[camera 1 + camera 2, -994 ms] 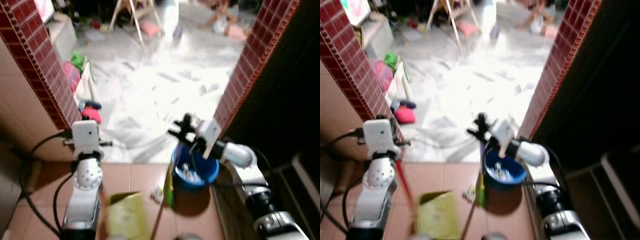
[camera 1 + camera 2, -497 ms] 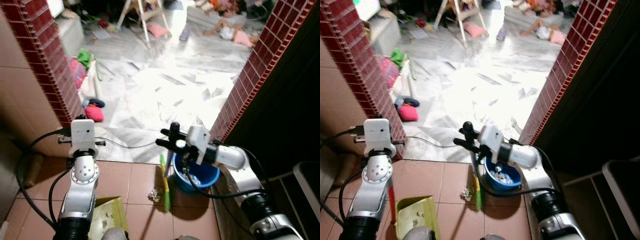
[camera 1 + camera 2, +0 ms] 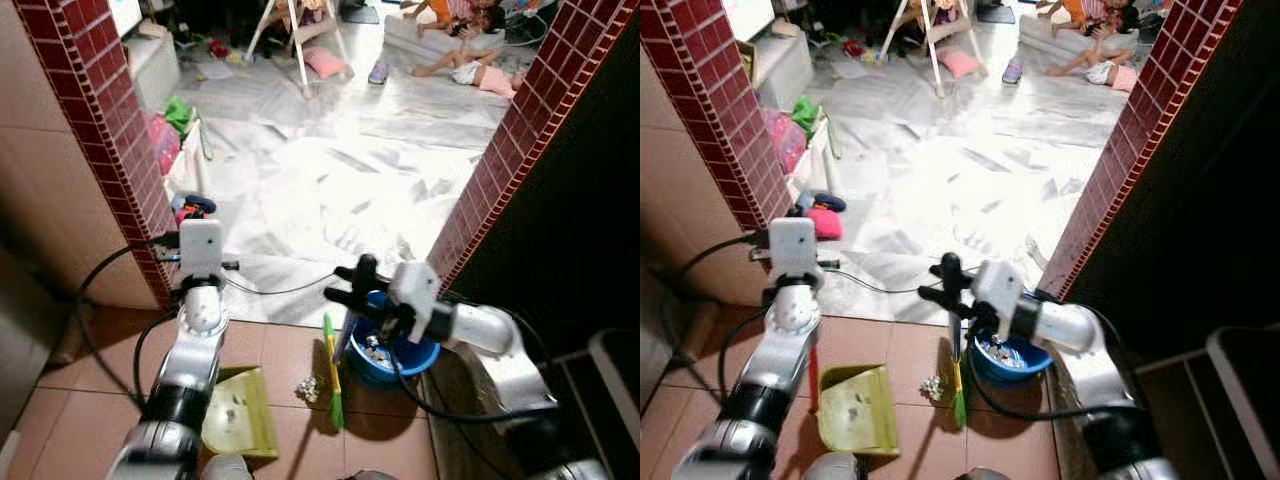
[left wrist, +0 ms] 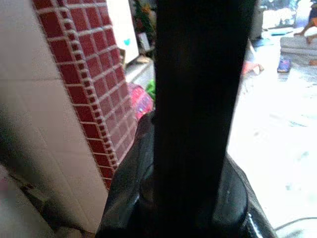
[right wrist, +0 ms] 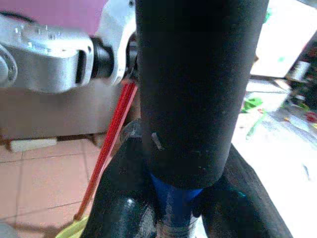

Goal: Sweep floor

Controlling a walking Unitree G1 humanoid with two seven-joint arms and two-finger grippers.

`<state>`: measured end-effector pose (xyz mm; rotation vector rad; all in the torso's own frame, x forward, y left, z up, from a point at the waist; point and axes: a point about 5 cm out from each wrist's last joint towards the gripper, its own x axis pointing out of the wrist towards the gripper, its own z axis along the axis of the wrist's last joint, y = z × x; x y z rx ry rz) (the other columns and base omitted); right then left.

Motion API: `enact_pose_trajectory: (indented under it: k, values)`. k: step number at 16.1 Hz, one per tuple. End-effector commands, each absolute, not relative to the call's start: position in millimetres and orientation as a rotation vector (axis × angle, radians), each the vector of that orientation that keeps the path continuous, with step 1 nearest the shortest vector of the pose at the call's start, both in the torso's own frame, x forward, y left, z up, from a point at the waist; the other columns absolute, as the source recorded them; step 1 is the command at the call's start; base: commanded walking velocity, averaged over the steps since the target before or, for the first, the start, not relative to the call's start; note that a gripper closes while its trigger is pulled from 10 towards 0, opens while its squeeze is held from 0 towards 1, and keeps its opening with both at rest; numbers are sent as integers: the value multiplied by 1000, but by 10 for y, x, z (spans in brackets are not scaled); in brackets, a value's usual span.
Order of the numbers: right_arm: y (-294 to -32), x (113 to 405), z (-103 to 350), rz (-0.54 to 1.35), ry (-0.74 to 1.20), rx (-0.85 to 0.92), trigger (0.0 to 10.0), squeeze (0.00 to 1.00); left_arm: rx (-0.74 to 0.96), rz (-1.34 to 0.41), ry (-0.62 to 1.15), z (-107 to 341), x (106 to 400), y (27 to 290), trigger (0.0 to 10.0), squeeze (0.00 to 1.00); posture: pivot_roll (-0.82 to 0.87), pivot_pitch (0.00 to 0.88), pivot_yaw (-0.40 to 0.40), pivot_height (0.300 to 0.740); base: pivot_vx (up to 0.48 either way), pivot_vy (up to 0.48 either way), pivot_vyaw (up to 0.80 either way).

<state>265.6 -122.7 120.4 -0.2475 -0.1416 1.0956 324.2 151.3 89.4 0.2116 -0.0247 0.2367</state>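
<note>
- Just inside a brick-edged doorway, the right gripper (image 3: 949,290) has its jaws closed round the blue handle of a small broom (image 3: 958,385), whose green bristle head rests on the terracotta floor tiles (image 3: 915,352) beside a blue basin (image 3: 1010,360).
- Debris, a small pale litter pile (image 3: 933,386), lies between the broom head and the yellow-green dustpan (image 3: 856,411); the broom's long axis runs steeply up from the floor to the right jaws, so a stroke away from the basin would likely push the litter toward the pan.
- Nearer the pan is the left gripper (image 4: 190,114), raised above it near the red brick pillar (image 3: 710,100); its jaws appear clamped on the dustpan's red handle (image 3: 813,378), though the fingers themselves are hard to make out.
- Seen from the right wrist camera, the blue shaft sits between the black fingers (image 5: 198,84) and the red handle slants down from the left arm; the head views instead give the floor layout of pile, pan and basin.
</note>
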Motion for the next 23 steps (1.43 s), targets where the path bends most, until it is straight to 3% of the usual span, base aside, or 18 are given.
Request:
enact_pose_trajectory:
  k: [1,4,7,15,19,23]
  values:
    - [-1317,2689,1367,1039,-194,-264,10000,0,194,229,-60,965,3305,1452,10000,0,-137,4,-71,740,0,0,0]
    - [-1365,2643,1418,977,-168,-192,10000,0,155,184,-35,916,3394,1360,10000,0,-187,18,-64,740,0,0,0]
    - [-1386,2581,1509,981,-87,-8,10000,0,149,178,-26,911,3460,1326,10000,0,-210,20,-62,740,0,0,0]
    - [-1502,2459,1847,1154,56,343,10000,0,126,170,-30,903,3502,1268,10000,0,-240,0,-66,740,0,0,0]
    - [-1573,2578,2109,1163,11,297,10000,0,127,165,-26,901,3514,1273,10000,0,-243,0,-62,740,0,0,0]
    - [-1602,2750,2314,1128,-82,-28,10000,0,155,57,13,878,3538,1211,10000,0,-235,0,-54,740,0,0,0]
